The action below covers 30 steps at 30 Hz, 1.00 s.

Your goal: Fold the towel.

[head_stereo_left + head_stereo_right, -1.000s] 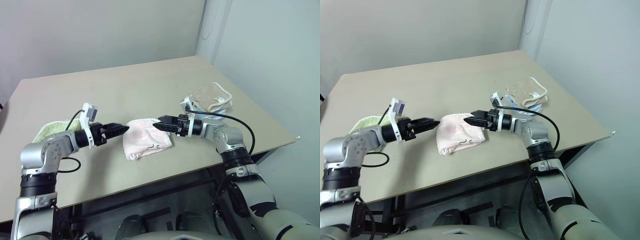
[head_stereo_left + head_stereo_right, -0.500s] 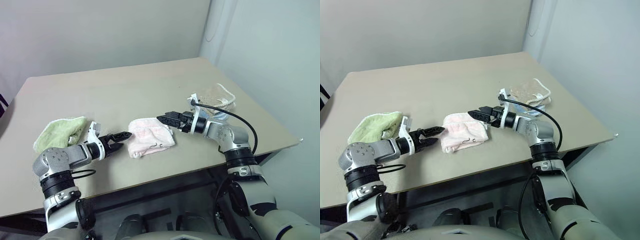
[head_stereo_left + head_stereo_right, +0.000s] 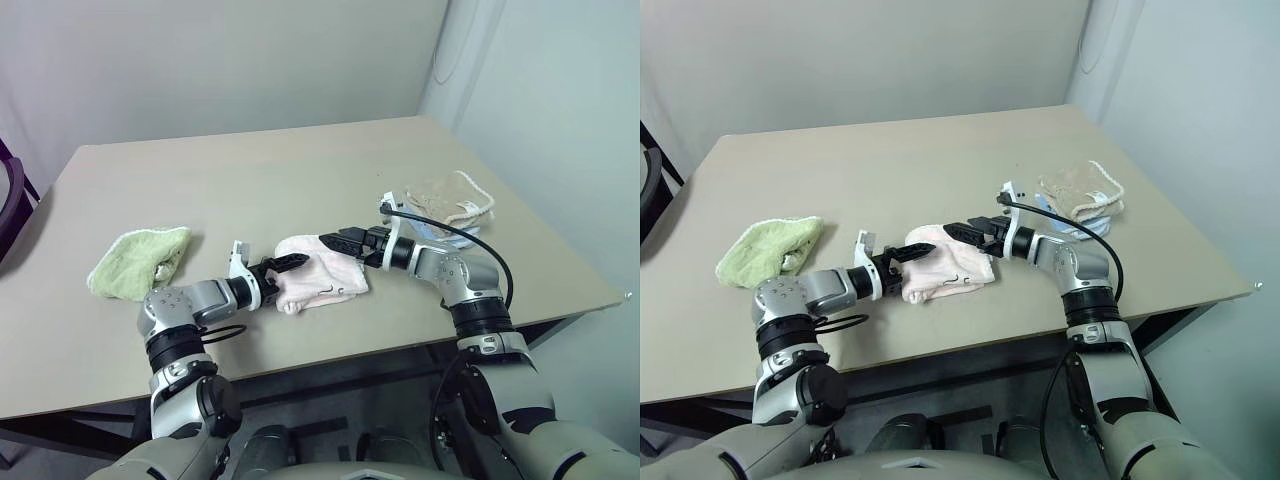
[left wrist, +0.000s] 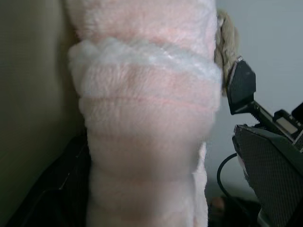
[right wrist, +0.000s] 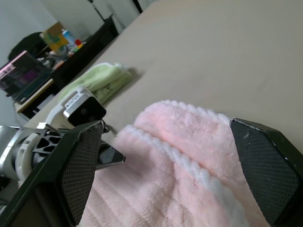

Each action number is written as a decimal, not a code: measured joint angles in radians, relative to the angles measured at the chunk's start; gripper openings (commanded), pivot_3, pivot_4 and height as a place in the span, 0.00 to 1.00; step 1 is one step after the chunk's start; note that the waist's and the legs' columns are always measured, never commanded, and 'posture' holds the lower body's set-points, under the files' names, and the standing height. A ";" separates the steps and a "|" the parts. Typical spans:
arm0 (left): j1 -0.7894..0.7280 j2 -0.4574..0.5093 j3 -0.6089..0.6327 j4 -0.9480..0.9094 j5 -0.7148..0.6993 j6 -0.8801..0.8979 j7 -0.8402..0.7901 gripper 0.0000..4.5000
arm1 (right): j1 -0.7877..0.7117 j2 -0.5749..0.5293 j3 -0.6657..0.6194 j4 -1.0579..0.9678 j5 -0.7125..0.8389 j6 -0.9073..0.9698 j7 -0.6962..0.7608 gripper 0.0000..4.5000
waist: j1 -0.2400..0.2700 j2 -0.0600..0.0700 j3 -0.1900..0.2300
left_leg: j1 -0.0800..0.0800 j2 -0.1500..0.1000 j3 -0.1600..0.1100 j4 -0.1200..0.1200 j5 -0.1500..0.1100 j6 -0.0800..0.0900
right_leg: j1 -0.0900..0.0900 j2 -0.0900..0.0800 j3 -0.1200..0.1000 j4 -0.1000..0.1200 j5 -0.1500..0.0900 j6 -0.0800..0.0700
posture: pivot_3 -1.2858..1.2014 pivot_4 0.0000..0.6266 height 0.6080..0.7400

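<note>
**Soft pink towel bunched near the front edge, both grippers spread at its ends**

The pale pink terry towel with white stitched edging (image 3: 318, 277) lies in a loose, rumpled bundle on the beige worktop (image 3: 300, 170), close to the front edge and about midway along it. The left gripper (image 3: 284, 268) comes in from the left end of the bundle with its two black fingers spread apart and the towel's folded end between them; one fingertip sits right at the cloth. The right gripper (image 3: 338, 241) reaches the far right side of the bundle, its jaws likewise released, straddling the plush edge as the right wrist view shows.

The towel looks light, limp and thick-piled: it should sag and drape when lifted, and will not hold a crease by itself. The pile gives good friction, so slipping is unlikely, but a pinch may catch several layers at once. The best hold is probably the white stitched edging (image 5: 189, 163), at a corner, one for each gripper

A crumpled light green towel (image 3: 137, 260) lies near the left edge, and a beige towel with white trim (image 3: 445, 195) near the right edge, both well apart from the pink one
</note>
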 measured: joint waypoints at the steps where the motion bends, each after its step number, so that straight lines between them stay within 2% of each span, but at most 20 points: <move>1: -0.008 0.000 -0.018 0.018 0.004 -0.014 -0.006 0.99 | 0.002 -0.005 0.000 0.000 -0.004 0.000 -0.003 1.00 | 0.000 0.000 0.000 | 0.000 0.000 0.000 0.000 0.000 0.000 | 0.000 0.000 0.000 0.000 0.000 0.000 | 0.52 0.00 1.00; 4: -0.015 0.017 -0.086 0.051 0.023 -0.061 -0.042 0.86 | 0.011 -0.024 0.000 0.000 -0.010 0.000 -0.007 1.00 | 0.000 0.000 0.000 | 0.000 0.000 0.000 0.001 0.000 0.000 | 0.001 0.000 0.000 0.000 0.000 0.000 | 0.52 0.00 1.00; 8: -0.004 0.028 -0.141 0.066 0.036 -0.090 -0.067 0.55 | 0.015 -0.032 -0.003 0.000 -0.011 0.000 -0.016 1.00 | -0.005 0.000 0.000 | 0.000 0.000 0.000 0.001 0.000 0.000 | 0.001 0.000 0.000 0.000 0.001 0.002 | 0.52 0.00 1.00; 15: 0.007 0.018 -0.145 0.054 0.020 -0.094 -0.080 0.04 | 0.015 -0.042 -0.042 0.015 -0.007 0.001 -0.021 1.00 | -0.009 0.000 0.000 | -0.007 0.001 0.000 0.001 0.002 0.003 | -0.005 0.002 0.000 0.001 0.001 0.003 | 0.52 0.00 1.00; 16: 0.012 0.020 -0.147 0.043 0.020 -0.090 -0.086 0.01 | 0.015 -0.044 -0.044 0.021 -0.007 0.001 -0.022 1.00 | -0.009 0.000 0.000 | -0.007 0.002 0.000 0.001 0.002 0.003 | -0.005 0.002 0.000 0.001 0.000 0.003 | 0.52 0.00 1.00; 22: 0.047 0.019 -0.131 -0.015 -0.021 -0.067 -0.088 0.01 | 0.019 -0.043 -0.050 0.034 -0.007 -0.006 -0.022 1.00 | -0.016 0.000 0.000 | -0.007 0.002 0.000 0.001 0.002 0.003 | -0.005 0.002 0.000 0.001 0.000 0.003 | 0.52 0.00 1.00; 26: 0.110 0.060 -0.221 -0.235 -0.046 -0.047 -0.115 0.01 | 0.024 -0.044 -0.054 0.050 -0.007 -0.022 -0.022 1.00 | -0.031 -0.001 0.001 | -0.008 0.002 0.000 0.001 0.002 0.003 | -0.006 0.003 0.000 0.001 0.000 0.003 | 0.52 0.00 1.00; 28: 0.095 0.060 -0.195 -0.329 -0.096 -0.026 -0.105 0.01 | 0.024 -0.042 -0.063 0.076 -0.007 -0.036 -0.022 1.00 | -0.034 -0.001 0.002 | -0.009 0.002 0.000 0.002 0.002 0.003 | -0.006 0.003 0.000 0.001 0.000 0.003 | 0.52 0.00 1.00; 30: 0.037 0.052 -0.104 -0.394 -0.153 -0.001 -0.041 0.01 | 0.023 -0.035 -0.068 0.108 -0.009 -0.056 -0.022 1.00 | -0.037 -0.001 0.002 | -0.008 0.003 0.000 0.002 0.002 0.003 | -0.006 0.004 0.000 0.002 0.000 0.003 | 0.52 0.00 1.00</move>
